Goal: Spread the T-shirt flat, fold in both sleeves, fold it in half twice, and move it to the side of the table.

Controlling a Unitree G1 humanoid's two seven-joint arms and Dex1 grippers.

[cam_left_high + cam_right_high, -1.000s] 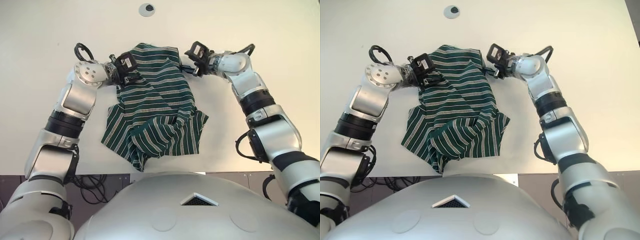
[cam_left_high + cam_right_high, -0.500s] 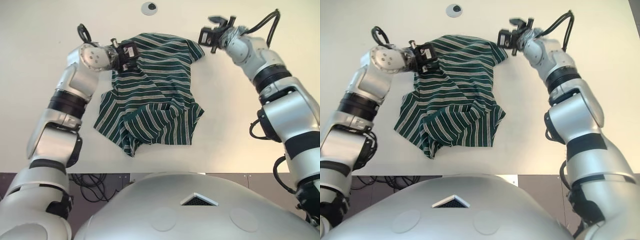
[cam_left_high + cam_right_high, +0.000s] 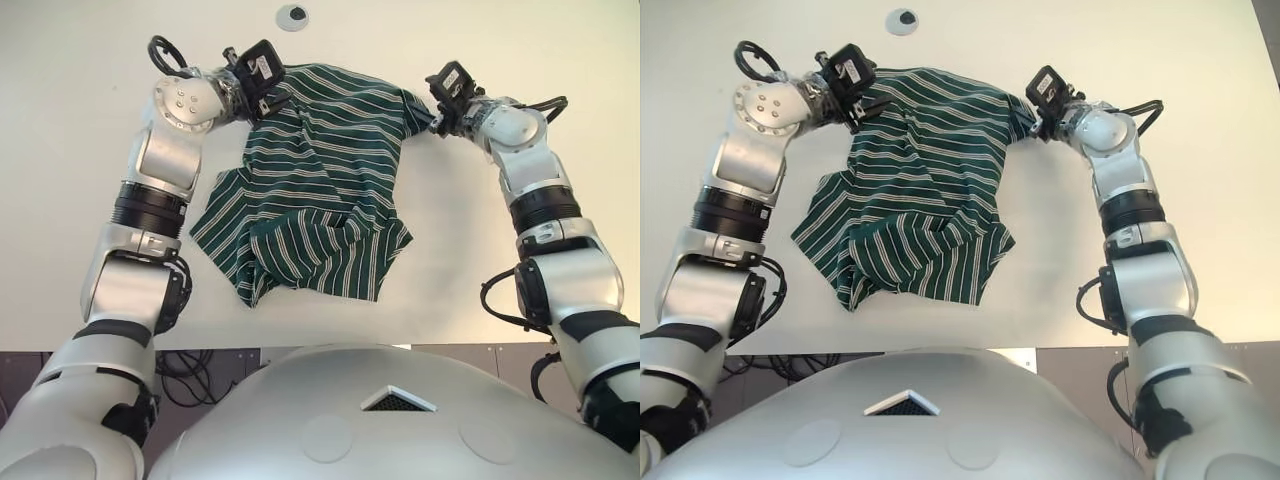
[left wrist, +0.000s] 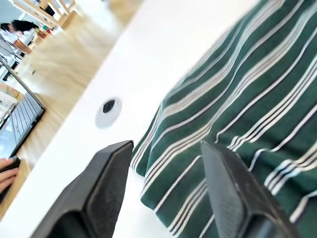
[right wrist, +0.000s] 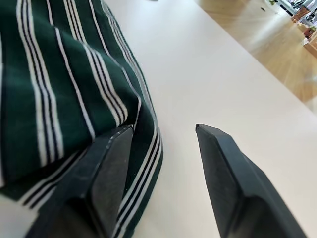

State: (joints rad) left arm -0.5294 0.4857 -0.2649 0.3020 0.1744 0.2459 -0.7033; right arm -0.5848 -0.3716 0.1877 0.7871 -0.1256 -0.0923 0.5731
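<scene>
T-shirt (image 3: 320,190): green with white stripes, lying mid-table. Its far part is stretched between our two grippers, while the near part is bunched and folded over itself close to the near edge.
Left gripper (image 3: 263,88): at the far left corner of the cloth. In the wrist view its jaws stand apart, with the striped hem and some bare table between them, so we judge it is not pinching anything.
Right gripper (image 3: 438,114): at the far right corner. Its jaws are also apart, with one finger touching the hem and the other over bare table.
Table (image 3: 80,200): pale and smooth. A round cable grommet (image 3: 293,17) sits just beyond the shirt's far edge.
Step in hand: spreading flat, and we judge it early, since no sleeve is laid out yet.
How to do it well: we should close each jaw on a single layer of hem at its corner, then draw the corners apart evenly, low to the table, so the far edge lies straight. After that we turn to the crumpled near half.
What could go wrong: catching two layers, or pulling harder on one side and skewing the cloth. The fabric looks light and likely to slide.
</scene>
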